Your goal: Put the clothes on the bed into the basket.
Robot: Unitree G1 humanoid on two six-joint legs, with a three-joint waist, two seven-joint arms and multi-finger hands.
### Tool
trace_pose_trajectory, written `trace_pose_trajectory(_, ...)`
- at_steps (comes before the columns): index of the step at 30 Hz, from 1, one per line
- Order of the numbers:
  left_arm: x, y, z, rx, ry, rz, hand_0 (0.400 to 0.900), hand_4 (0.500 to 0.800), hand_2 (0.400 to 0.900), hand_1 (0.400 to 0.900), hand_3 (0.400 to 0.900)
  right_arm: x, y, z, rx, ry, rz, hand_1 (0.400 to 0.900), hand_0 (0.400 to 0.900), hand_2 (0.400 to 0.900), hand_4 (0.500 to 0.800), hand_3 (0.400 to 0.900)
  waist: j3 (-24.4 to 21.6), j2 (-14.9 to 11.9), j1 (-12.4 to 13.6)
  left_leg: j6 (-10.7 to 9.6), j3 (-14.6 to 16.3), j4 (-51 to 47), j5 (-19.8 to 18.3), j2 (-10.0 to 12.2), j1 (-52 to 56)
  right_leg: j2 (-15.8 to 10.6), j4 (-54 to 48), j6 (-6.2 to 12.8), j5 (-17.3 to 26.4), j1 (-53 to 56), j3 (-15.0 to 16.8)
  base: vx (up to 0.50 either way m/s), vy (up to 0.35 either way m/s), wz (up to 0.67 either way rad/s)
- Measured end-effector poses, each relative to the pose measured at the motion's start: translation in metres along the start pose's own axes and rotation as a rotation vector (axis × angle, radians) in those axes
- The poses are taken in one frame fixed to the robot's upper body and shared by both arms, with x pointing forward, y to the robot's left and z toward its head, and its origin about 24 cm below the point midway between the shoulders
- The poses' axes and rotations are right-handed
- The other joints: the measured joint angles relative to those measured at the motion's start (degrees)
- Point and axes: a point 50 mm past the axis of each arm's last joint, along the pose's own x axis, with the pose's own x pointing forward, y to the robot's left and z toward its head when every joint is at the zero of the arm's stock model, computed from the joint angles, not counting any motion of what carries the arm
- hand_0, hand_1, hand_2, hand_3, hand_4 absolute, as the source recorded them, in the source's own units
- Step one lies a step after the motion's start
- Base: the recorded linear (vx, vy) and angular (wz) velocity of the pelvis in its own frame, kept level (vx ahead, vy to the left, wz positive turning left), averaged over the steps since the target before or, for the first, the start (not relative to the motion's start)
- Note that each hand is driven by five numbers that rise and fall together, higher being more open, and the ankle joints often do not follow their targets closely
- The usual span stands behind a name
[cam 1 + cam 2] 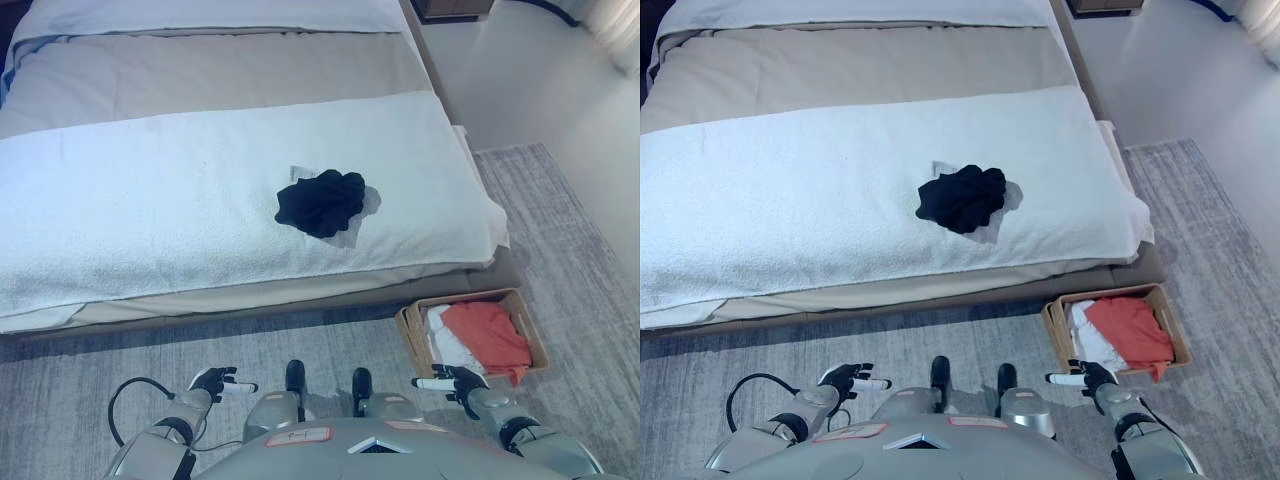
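A crumpled dark navy garment [322,202] lies on the white blanket of the bed [150,200], right of centre, partly over a pale grey cloth [362,215]. A tan basket [522,308] stands on the floor by the bed's front right corner and holds an orange-red garment [490,335] and white cloth [445,340]. My left hand [215,383] and right hand [450,381] hang low over the floor in front of the bed, empty, fingers relaxed. The right hand is just beside the basket's near left corner.
A grey rug [560,220] covers the floor before and right of the bed. A bare pale floor [520,70] lies at the far right. The bed's far part has a beige cover [220,70] and a white sheet [210,15].
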Motion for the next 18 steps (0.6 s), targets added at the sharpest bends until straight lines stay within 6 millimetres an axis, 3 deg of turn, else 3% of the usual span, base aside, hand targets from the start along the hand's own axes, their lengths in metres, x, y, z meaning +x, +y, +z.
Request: trace_pose_trajectory(18,-0.0002,-0.0007,-0.0021,-0.001,0.005,-0.002,0.9,0.8,0.9,0.9,0.9,-0.0006,0.0017,-0.0056,-0.006,0.014,0.005,0.9,0.9,0.9,0.8,0.9,-0.1,0.0,0.0,0.0,0.0,0.0,0.0,0.0,0.2,0.0,0.0,0.02,0.0,0.2,0.0,0.0,-0.001,0.0)
